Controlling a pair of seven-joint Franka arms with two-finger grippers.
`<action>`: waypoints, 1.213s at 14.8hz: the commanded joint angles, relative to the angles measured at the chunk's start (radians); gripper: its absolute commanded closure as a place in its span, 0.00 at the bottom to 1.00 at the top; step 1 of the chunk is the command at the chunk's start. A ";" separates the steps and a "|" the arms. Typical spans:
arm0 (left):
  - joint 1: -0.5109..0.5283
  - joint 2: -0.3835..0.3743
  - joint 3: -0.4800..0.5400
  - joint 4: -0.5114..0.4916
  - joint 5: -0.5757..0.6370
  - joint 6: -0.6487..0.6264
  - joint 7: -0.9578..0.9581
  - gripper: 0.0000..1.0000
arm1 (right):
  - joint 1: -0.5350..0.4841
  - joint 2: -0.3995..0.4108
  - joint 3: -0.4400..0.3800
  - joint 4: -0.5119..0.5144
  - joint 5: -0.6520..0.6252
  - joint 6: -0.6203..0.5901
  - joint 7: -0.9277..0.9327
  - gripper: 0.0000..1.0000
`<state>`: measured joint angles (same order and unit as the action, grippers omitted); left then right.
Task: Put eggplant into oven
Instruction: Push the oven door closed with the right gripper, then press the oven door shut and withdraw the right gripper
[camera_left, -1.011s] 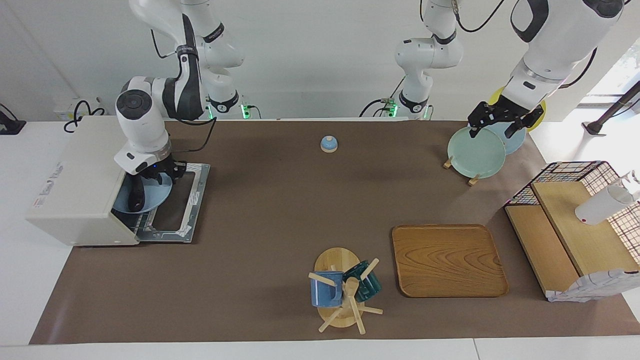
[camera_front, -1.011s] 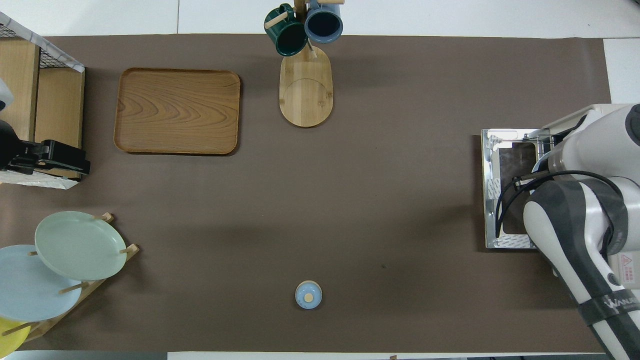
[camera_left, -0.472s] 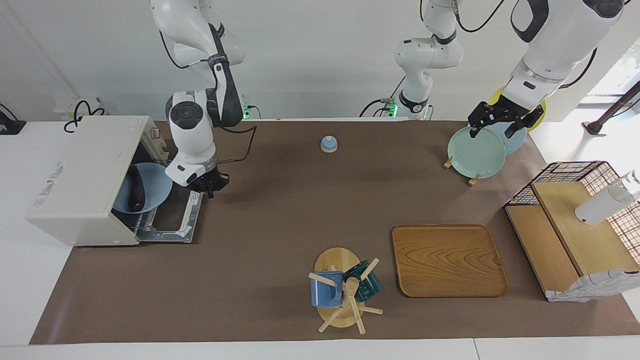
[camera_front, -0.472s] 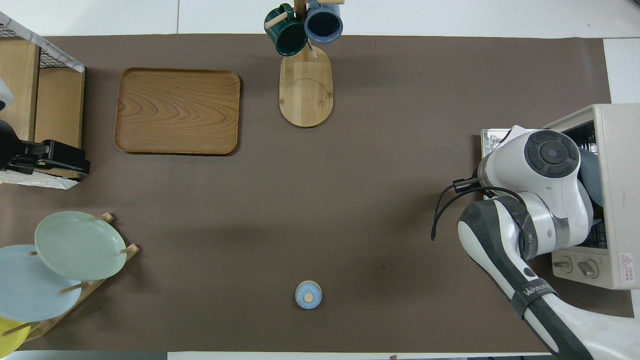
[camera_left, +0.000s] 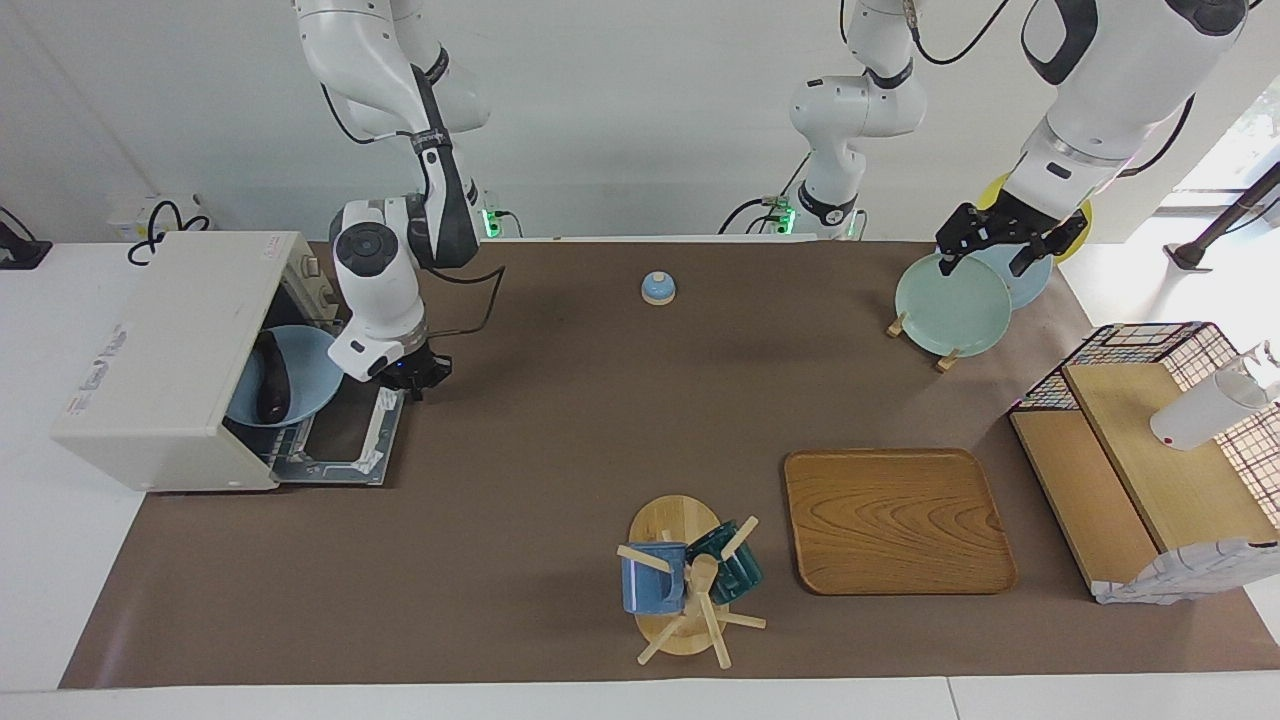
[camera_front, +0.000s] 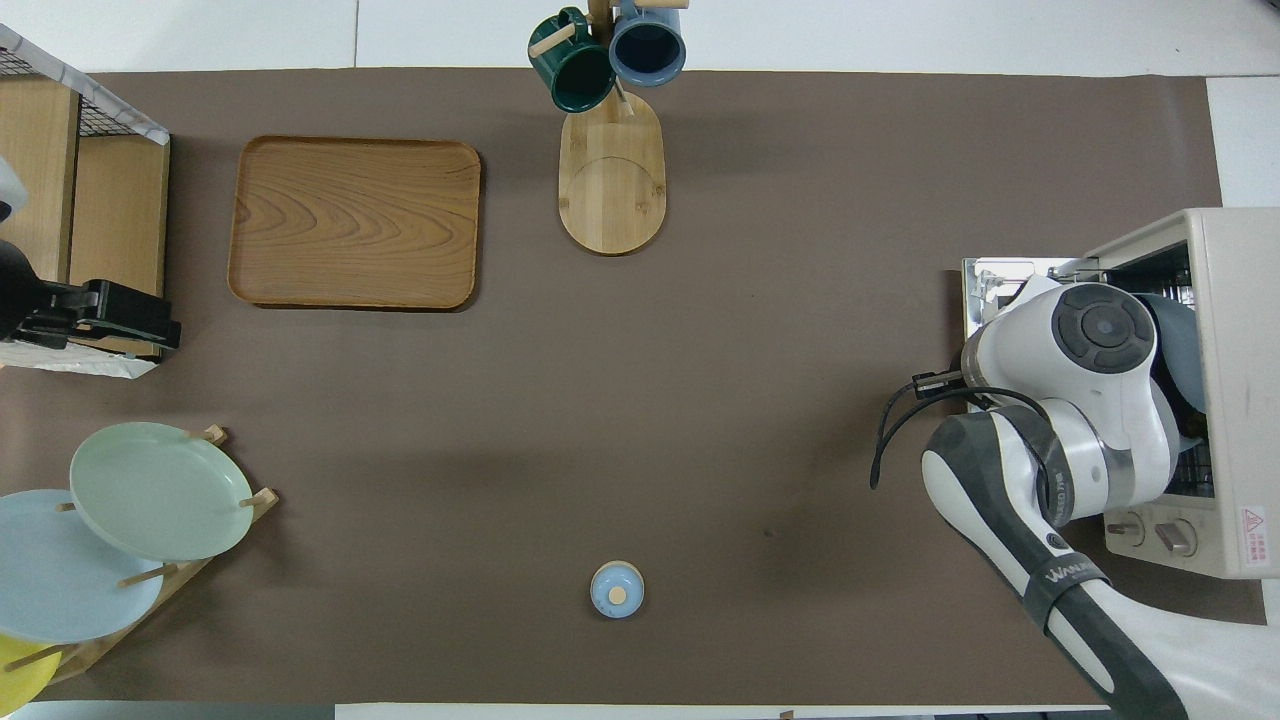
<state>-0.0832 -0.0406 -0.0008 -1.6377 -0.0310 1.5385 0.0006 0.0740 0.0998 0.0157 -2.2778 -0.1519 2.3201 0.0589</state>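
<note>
Brown-covered counter (camera_left: 520, 480) carrying oven (camera_left: 160, 350) at right arm's end, tray (camera_left: 897, 520), mug stand (camera_left: 680, 575), bell (camera_left: 657, 288), plate rack (camera_left: 950, 295), shelf (camera_left: 1150, 470).

One camera sits high across the table, facing the robots, taking in the whole brown mat (camera_left: 560, 440). The other looks steeply down from above the robots' end. Both share the mat and the oven (camera_left: 160, 360) at its right-arm end.
</note>
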 joint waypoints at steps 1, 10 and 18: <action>0.013 -0.005 -0.010 0.009 0.017 -0.015 0.006 0.00 | -0.036 -0.005 0.007 -0.026 0.002 0.030 -0.008 1.00; 0.013 -0.004 -0.010 0.009 0.017 -0.015 0.006 0.00 | -0.025 0.000 0.007 0.024 -0.164 -0.034 -0.021 1.00; 0.013 -0.005 -0.010 0.010 0.019 -0.015 0.006 0.00 | -0.086 -0.061 0.004 0.262 -0.121 -0.407 -0.238 1.00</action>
<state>-0.0832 -0.0406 -0.0008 -1.6377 -0.0309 1.5385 0.0006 0.0382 0.0587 0.0322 -2.0379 -0.2639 1.9194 -0.1021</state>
